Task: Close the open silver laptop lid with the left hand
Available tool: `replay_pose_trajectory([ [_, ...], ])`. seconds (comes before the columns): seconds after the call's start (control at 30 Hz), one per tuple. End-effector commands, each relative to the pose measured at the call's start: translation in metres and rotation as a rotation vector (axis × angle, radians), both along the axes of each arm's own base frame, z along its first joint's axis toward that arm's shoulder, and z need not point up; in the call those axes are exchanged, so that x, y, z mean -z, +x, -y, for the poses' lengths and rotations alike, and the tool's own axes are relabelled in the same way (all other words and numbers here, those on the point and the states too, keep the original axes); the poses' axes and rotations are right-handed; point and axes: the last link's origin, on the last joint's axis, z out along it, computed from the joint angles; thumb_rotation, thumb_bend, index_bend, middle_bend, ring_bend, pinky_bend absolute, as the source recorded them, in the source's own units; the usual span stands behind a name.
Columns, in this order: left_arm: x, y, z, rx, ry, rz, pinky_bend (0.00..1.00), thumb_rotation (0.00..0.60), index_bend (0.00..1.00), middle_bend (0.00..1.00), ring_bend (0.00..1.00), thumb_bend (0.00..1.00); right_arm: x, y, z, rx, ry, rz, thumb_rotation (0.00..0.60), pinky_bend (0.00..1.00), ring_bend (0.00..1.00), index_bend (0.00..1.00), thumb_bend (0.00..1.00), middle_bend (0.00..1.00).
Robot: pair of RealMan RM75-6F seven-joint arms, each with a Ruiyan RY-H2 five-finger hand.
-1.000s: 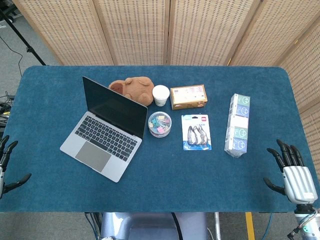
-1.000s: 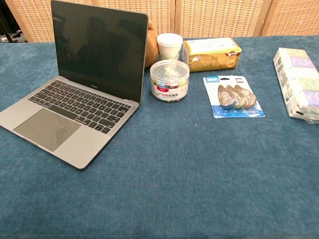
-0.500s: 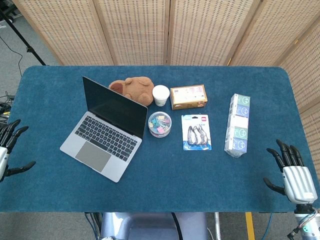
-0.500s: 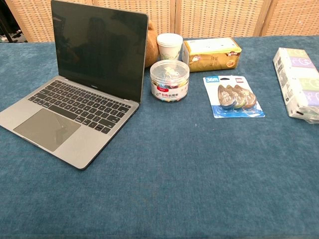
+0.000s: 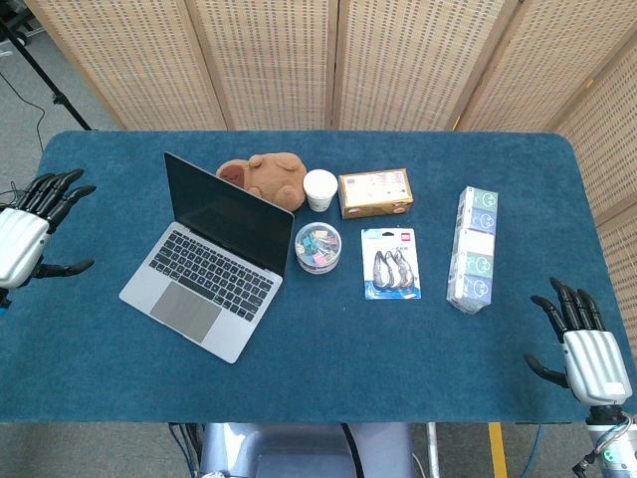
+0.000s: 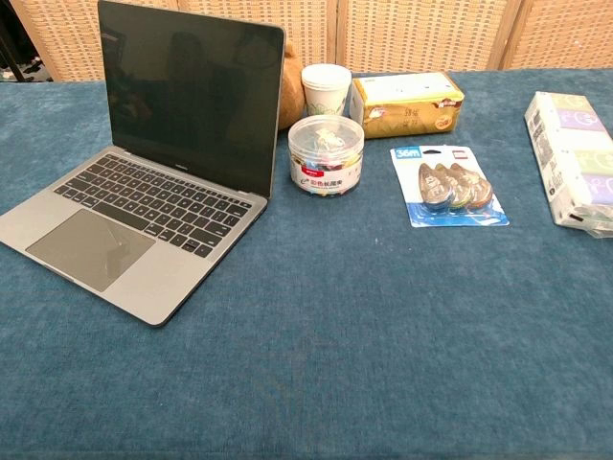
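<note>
The silver laptop (image 5: 204,269) (image 6: 134,216) stands open on the left half of the blue table, its dark screen upright and its keyboard facing the near left. My left hand (image 5: 30,234) hovers at the table's left edge, well to the left of the laptop, fingers spread and holding nothing. My right hand (image 5: 582,349) waits at the near right corner, fingers also spread and empty. Neither hand shows in the chest view.
Behind the screen lies a brown plush toy (image 5: 264,177). Right of the laptop are a white cup (image 5: 319,189), a clear tub of clips (image 5: 318,247), a gold box (image 5: 375,193), a blue blister pack (image 5: 391,263) and a long tissue pack (image 5: 475,249).
My left hand has risen from the near left corner and moved farther up along the table's left edge, toward the laptop's level. The right hand and all objects stayed still.
</note>
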Motion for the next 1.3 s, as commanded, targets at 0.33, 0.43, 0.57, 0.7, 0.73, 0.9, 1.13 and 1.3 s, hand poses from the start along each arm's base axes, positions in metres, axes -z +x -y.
replay_pose_trajectory([
  [0.33, 0.035, 0.042, -0.042, 0.164, -0.103, 0.003, 0.04, 0.600, 0.11, 0.00, 0.00, 0.09, -0.006, -0.006, 0.003, 0.023, -0.017, 0.019, 0.600, 0.00, 0.00, 0.18, 0.23, 0.00],
  [0.43, 0.044, 0.052, -0.047, 0.190, -0.127, 0.010, 0.04, 0.600, 0.11, 0.00, 0.00, 0.09, -0.007, -0.009, 0.003, 0.032, -0.019, 0.023, 0.600, 0.00, 0.00, 0.18, 0.23, 0.00],
  [0.57, 0.054, 0.062, -0.053, 0.203, -0.168, -0.002, 0.04, 0.600, 0.11, 0.00, 0.00, 0.09, -0.009, -0.014, 0.001, 0.048, -0.020, 0.024, 0.600, 0.00, 0.00, 0.18, 0.23, 0.00],
  [0.7, 0.060, 0.069, -0.059, 0.166, -0.247, -0.017, 0.04, 0.600, 0.12, 0.00, 0.00, 0.09, -0.010, -0.019, -0.002, 0.067, -0.026, 0.022, 0.600, 0.00, 0.00, 0.18, 0.23, 0.00],
  [0.73, 0.061, 0.071, -0.060, 0.157, -0.264, -0.013, 0.04, 0.600, 0.12, 0.00, 0.00, 0.09, -0.011, -0.021, -0.003, 0.072, -0.028, 0.022, 0.600, 0.00, 0.00, 0.18, 0.23, 0.00],
  [0.9, 0.060, 0.080, -0.068, 0.115, -0.329, -0.002, 0.04, 0.600, 0.11, 0.00, 0.00, 0.09, -0.014, -0.027, -0.009, 0.098, -0.044, 0.022, 0.600, 0.00, 0.00, 0.18, 0.23, 0.00],
  [1.13, 0.061, 0.087, -0.089, 0.093, -0.327, -0.026, 0.04, 0.600, 0.12, 0.00, 0.00, 0.09, -0.011, -0.027, -0.013, 0.100, -0.036, 0.012, 0.600, 0.00, 0.00, 0.19, 0.23, 0.00],
  [1.3, 0.059, 0.085, -0.103, 0.079, -0.297, -0.055, 0.04, 0.600, 0.12, 0.00, 0.00, 0.09, -0.012, -0.028, -0.012, 0.108, -0.040, 0.012, 0.600, 0.00, 0.00, 0.19, 0.23, 0.00],
])
